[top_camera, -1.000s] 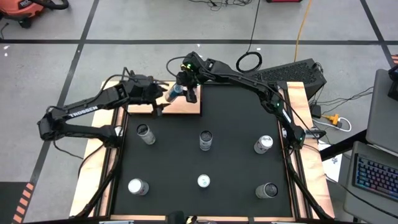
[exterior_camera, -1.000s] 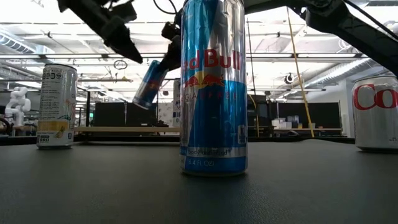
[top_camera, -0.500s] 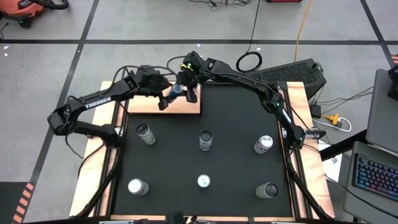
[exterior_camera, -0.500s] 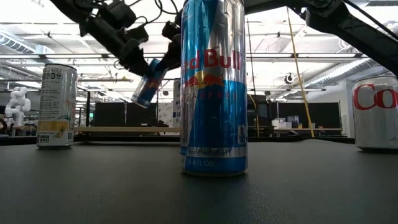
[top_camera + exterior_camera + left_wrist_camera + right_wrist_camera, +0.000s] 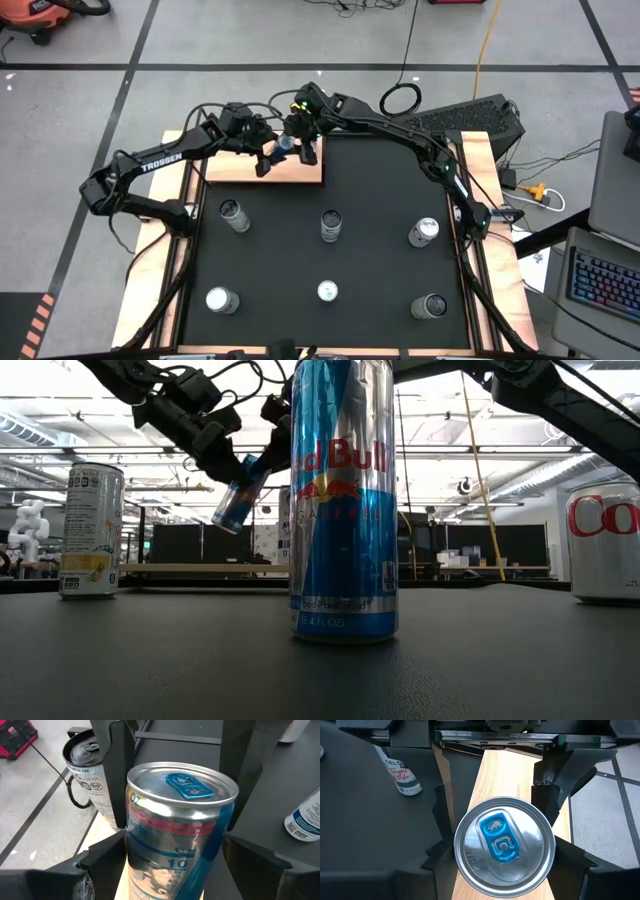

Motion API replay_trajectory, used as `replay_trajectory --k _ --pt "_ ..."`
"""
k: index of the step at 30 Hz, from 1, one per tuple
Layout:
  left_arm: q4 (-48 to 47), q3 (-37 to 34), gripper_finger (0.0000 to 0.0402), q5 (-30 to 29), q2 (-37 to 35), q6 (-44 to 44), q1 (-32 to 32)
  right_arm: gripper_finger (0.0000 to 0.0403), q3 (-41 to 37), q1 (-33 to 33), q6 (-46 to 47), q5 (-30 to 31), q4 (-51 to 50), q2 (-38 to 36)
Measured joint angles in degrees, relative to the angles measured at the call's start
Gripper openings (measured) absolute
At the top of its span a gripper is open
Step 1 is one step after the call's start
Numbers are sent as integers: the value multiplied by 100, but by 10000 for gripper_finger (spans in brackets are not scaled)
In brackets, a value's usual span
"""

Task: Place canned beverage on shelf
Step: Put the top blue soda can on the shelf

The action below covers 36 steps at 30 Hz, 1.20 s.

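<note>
While six cans stand on the black mat (image 5: 380,240) nearer the camera, none of them matters to the coming move; the tall blue one (image 5: 343,500) fills the middle of the low view and the rest sit well apart in two rows.

Beyond them, at the mat's far left corner, lies the shelf (image 5: 300,168), a light-wood board. Above it hangs the can (image 5: 283,146), clear of the wood and tilted: in the low view its base points down and left while its top leans up and right, so its long axis runs slantwise, not upright.

Both arms meet at that can. From the right, the right gripper (image 5: 303,140) pinches it, fingers pressed on opposite sides of the body, as the right wrist view shows with the blue tab facing the camera and the board below. From the left, the left gripper (image 5: 262,152) has its fingers spread to either side of the same can; in the left wrist view I cannot tell whether they touch the wall or stand just off it.

My judgement is that the move hinges on the tilt: the base faces the board, yet the axis needs righting before the can stands there.
</note>
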Motion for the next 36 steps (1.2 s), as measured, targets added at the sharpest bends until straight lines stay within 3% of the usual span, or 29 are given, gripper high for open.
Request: replay_trajectory --k 13,25,36 --pt "69 0 315 -120 0 62 -4 222 2 0 8 9 87 -2" --pt "181 0 207 -123 -2 183 -4 222 4 -6 312 202 56 -11" --pt "288 -2 222 200 -4 16 -4 222 9 22 612 282 -75 -126"
